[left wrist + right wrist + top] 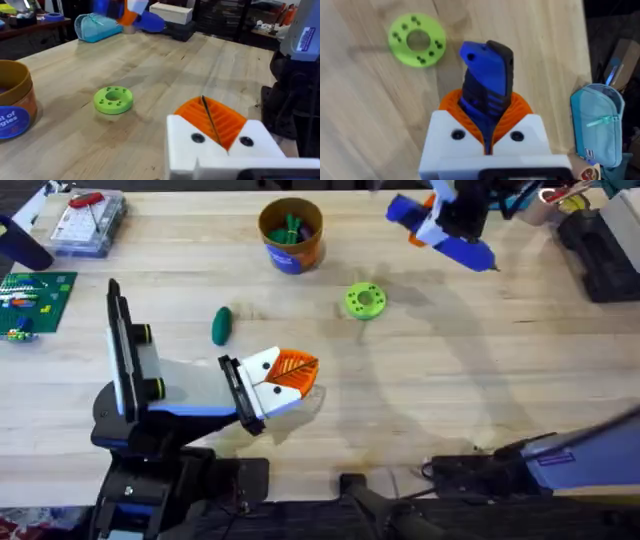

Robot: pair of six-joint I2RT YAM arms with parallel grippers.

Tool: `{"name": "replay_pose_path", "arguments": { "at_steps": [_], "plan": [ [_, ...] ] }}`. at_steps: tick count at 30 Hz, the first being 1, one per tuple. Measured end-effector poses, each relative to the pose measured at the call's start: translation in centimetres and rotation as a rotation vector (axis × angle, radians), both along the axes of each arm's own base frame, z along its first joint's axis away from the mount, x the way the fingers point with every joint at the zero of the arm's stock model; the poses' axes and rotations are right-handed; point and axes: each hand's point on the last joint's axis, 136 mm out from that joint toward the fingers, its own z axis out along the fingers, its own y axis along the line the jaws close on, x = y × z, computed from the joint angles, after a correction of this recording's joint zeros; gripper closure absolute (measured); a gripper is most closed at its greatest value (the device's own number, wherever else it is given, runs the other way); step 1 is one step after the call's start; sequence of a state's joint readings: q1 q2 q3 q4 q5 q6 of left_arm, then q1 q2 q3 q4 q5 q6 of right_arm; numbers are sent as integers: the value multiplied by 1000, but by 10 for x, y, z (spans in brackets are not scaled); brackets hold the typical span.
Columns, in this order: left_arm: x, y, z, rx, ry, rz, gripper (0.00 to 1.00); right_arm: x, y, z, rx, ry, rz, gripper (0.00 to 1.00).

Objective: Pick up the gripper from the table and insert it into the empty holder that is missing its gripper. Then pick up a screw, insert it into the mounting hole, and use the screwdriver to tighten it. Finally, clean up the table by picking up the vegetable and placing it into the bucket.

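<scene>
We find a robotics lab or workshop: a wooden bench [480,370] carrying a green circuit board [35,300], a clear parts box [88,222] and a lime printed disc [365,301], with cluttered shelving [235,20] behind.

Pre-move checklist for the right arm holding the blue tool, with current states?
1. Right end effector has the screwdriver: ok, orange pads closed on the blue body.
2. Screwdriver clear of the table: ok, held raised near the table's far right in the overhead view.
3. Bit tip condition: cannot tell, the tip isn't visible.
4. Screw seated in a mounting hole: cannot tell; the lime green disc lies flat, its holes too small to judge.
5. Left end effector out of the way: ok, shut, holding nothing, low over the near table.
6. Vegetable in the bucket: not ok, on the table.
</scene>
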State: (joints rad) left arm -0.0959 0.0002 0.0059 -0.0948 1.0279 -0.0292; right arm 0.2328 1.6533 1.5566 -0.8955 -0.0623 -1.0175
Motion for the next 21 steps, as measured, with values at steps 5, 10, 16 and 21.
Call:
{"name": "replay_pose_path", "arguments": {
  "at_steps": [5, 10, 16, 21],
  "plan": [
    [0, 0, 0, 0, 0, 0, 984, 9, -26, -46, -109, 70, 80, 977],
    [0, 0, 0, 0, 0, 0, 995, 18, -55, -110, -220, 158, 122, 977],
    [0, 0, 0, 0, 0, 0, 996, 14, -72, -165, -271, 277, 144, 977],
    [0, 0, 0, 0, 0, 0, 996, 16, -72, -164, -281, 269, 158, 977]
  ]
}}
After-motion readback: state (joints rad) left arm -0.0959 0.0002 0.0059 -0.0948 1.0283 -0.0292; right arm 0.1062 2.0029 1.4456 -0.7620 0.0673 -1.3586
